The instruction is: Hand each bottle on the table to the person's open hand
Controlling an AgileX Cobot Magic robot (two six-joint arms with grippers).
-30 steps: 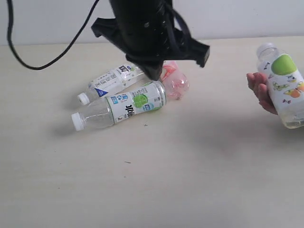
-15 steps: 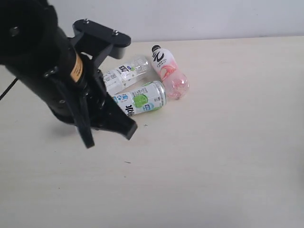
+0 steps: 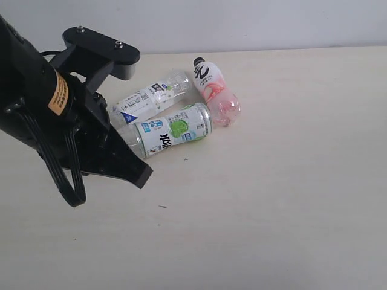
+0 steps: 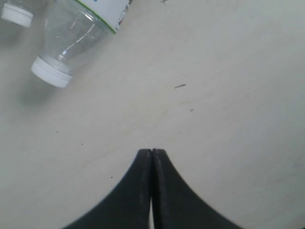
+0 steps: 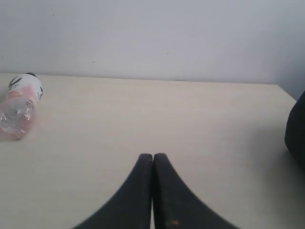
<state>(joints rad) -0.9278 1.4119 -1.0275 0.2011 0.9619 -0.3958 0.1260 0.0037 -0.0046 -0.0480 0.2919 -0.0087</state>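
On the left, the big black left arm (image 3: 60, 121) hangs over the table (image 3: 272, 199). It hides the left ends of two bottles in the exterior view. The left claw (image 4: 151, 151) is squeezed tight, its two fingers pressed together with nothing between them. It points down at bare table, near the white cap (image 4: 50, 72) of one bottle.

Next come three bottles, all lying on their sides on the far part of the table. The white-blue bottle (image 3: 148, 96) lies farthest back of the left two. The green-lime bottle (image 3: 172, 130) lies right beside it on the near side, slanted the same way. Its clear neck and white cap show in the left wrist view, and a second white cap shows at that picture's corner.

To the right of them lies the pink bottle (image 3: 214, 93). Its black cap (image 3: 198, 61) points to the far side, and its round bottom sits just beside the right end of the green-lime bottle.

The right claw (image 5: 152, 156) is also pinched tight and holds nothing. It is over bare table, well apart from the pink bottle, and faces a pale wall (image 5: 167, 33).
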